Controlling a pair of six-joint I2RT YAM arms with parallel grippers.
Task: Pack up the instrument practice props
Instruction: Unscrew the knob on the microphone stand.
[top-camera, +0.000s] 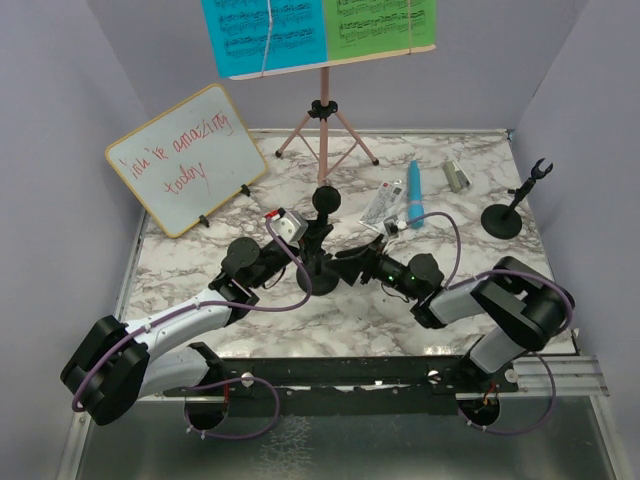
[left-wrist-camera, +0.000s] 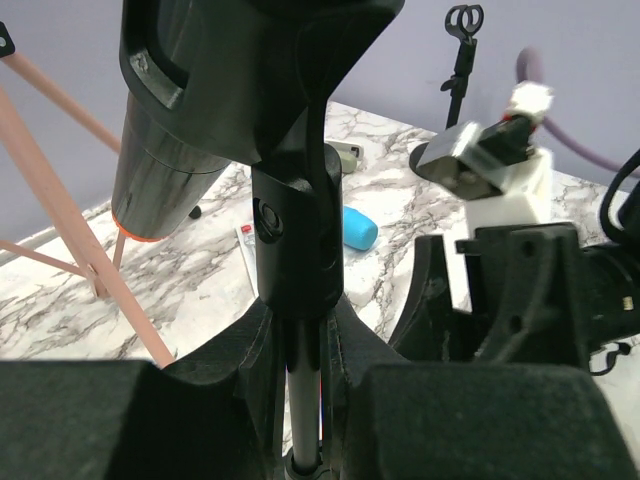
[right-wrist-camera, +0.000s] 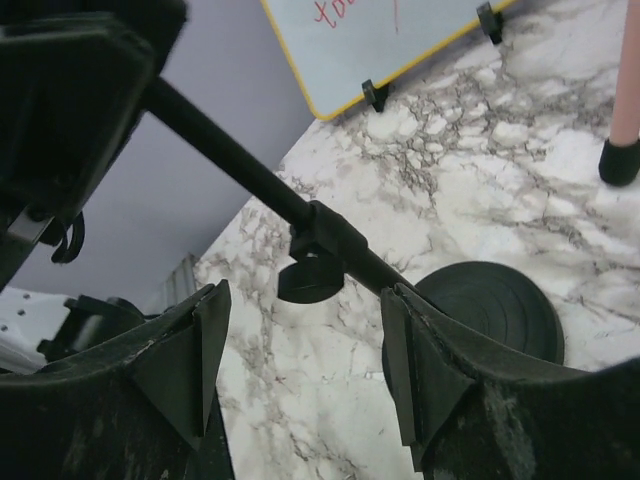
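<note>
Left fingers (left-wrist-camera: 120, 420) are closed tight on the thin pole of the mic stand (left-wrist-camera: 300, 250), just under the black mic (left-wrist-camera: 170, 150) it carries. Right fingers (right-wrist-camera: 180, 370) are spread wide on either side of the same pole, lower down near the round base (right-wrist-camera: 495, 310), not gripping it. The stand sits mid-surface (top-camera: 385, 320). The blue mic (top-camera: 414, 195) lies behind it, and the second stand (top-camera: 503, 220) is far right.

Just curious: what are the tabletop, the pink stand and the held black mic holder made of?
Tabletop: grey-veined marble look, maybe laminate. Pink stand: thin tubes, painted metal or plastic. Mic holder: matte black, probably plastic, ridged round base.
</note>
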